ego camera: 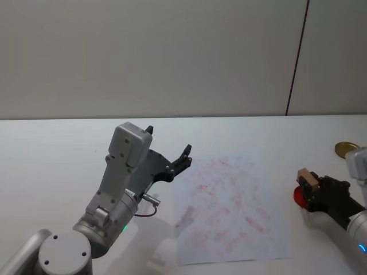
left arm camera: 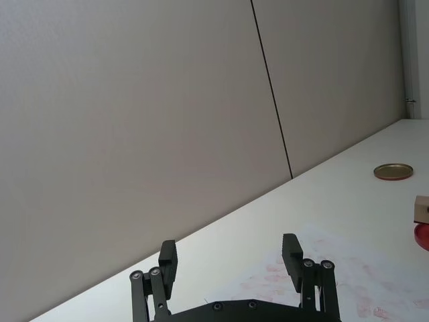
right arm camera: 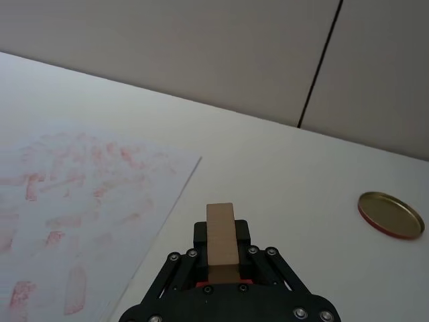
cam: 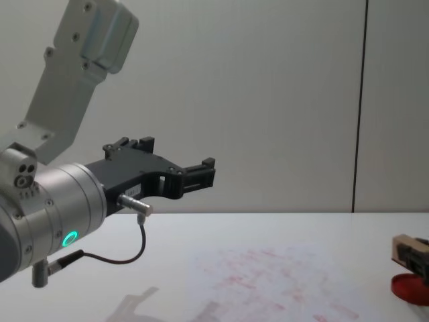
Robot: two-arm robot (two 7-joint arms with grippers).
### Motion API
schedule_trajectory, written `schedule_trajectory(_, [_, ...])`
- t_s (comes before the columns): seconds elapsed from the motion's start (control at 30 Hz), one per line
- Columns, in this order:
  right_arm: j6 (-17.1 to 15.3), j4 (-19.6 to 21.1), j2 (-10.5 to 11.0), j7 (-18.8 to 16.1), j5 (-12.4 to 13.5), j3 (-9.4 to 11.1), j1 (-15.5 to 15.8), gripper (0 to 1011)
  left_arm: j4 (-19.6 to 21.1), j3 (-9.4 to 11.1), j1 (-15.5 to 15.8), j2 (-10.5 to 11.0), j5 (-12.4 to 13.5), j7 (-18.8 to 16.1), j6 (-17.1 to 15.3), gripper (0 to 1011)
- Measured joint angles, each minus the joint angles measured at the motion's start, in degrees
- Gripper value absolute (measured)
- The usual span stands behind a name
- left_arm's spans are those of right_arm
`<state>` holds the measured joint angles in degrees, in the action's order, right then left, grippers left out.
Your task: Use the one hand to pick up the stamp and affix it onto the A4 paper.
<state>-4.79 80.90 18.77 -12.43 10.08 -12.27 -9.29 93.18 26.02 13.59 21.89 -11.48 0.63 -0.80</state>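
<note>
R black two-fingered gripper (ego camera: 310, 187) pinches the small tan wooden stamp block (ego camera: 307, 179) by the flat red round ink pad (ego camera: 299, 197), at 3 o'clock of the red-marked white A4 sheet (ego camera: 229, 209). Pick-up looks done. Next: carry toward 9 o'clock, press down flat. L gripper (ego camera: 169, 141) spread, idle at the sheet's 9 o'clock.

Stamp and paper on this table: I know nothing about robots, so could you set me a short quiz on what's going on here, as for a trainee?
1. True or false: the stamp is lying on the A4 paper.
2. Which tool holds the stamp? A: the left tool. B: the right tool.
3. Fill in: the left tool, up in the air left of the paper, is ___ and holds nothing.
Key: 1 false; 2 B; 3 open.
</note>
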Motion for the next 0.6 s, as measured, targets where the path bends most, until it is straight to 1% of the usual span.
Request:
schedule_trajectory(0.1, [0.35, 0.49, -0.08, -0.49, -0.45, -0.23, 0.06, 220, 0.00, 0.00, 0.00, 0.00, 0.00, 0.00, 0.00, 993])
schedule_trajectory(0.3, [0.63, 1.89, -0.51, -2.88, -1.10, -1.02, 0.09, 220, 0.00, 0.00, 0.00, 0.00, 0.00, 0.00, 0.00, 993])
schedule_trajectory(0.43, [0.03, 2.91, -1.02, -5.34, -1.13, -1.77, 0.03, 221, 0.00, 0.00, 0.00, 0.00, 0.00, 0.00, 0.00, 993])
schedule_trajectory(0.5, [-0.26, 3.20, -1.20, -6.04, -1.13, -2.03, -0.01, 220, 0.00, 0.00, 0.00, 0.00, 0.00, 0.00, 0.00, 993])
schedule_trajectory(0.6, [-1.23, 3.75, -1.66, -7.83, -1.03, -2.68, -0.10, 220, 0.00, 0.00, 0.00, 0.00, 0.00, 0.00, 0.00, 993])
